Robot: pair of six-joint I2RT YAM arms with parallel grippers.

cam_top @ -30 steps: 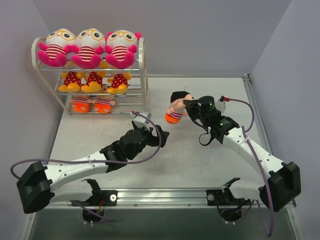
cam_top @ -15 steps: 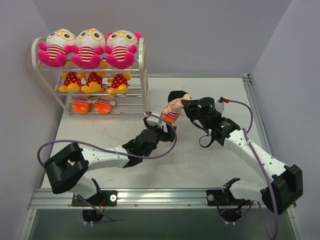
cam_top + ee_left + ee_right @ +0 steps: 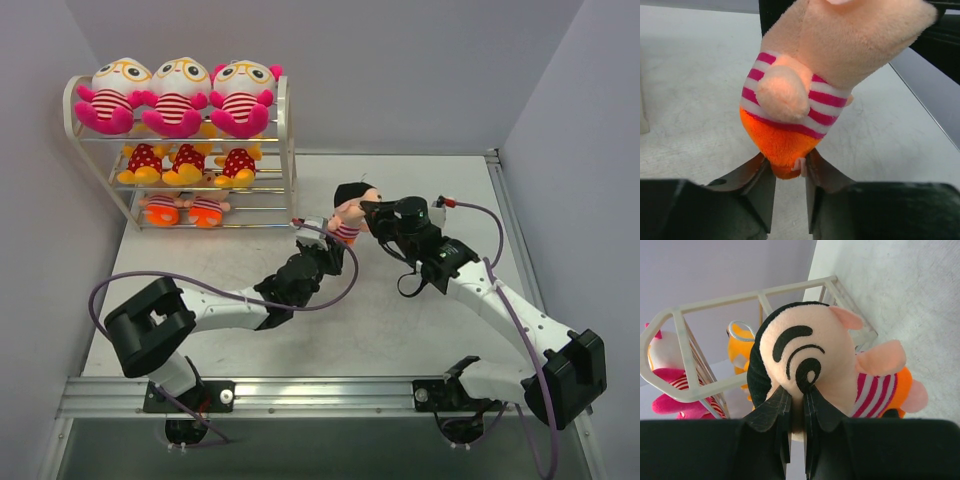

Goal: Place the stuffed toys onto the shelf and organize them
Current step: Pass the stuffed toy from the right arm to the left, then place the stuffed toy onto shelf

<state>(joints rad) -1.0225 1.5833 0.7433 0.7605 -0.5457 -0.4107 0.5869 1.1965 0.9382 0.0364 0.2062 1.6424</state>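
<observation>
My right fingers (image 3: 777, 402) are pressed tight on the face of the peach-faced doll (image 3: 348, 215). They hang it above the surface (image 3: 380, 330) toward the far edge, just right of the shelf (image 3: 285, 140) in the far-left corner, while my left fingers (image 3: 765, 172) pinch only the tip of its orange pants. With so little cloth in that left hold, I judge the doll could slip and drop, or flop and snag on the shelf, once the right lets go. I count one shelf, three pink toys (image 3: 180, 95) on top, three yellow-orange toys (image 3: 188, 160) in the middle, and two peach-faced dolls (image 3: 185, 210) below, three with mine.
</observation>
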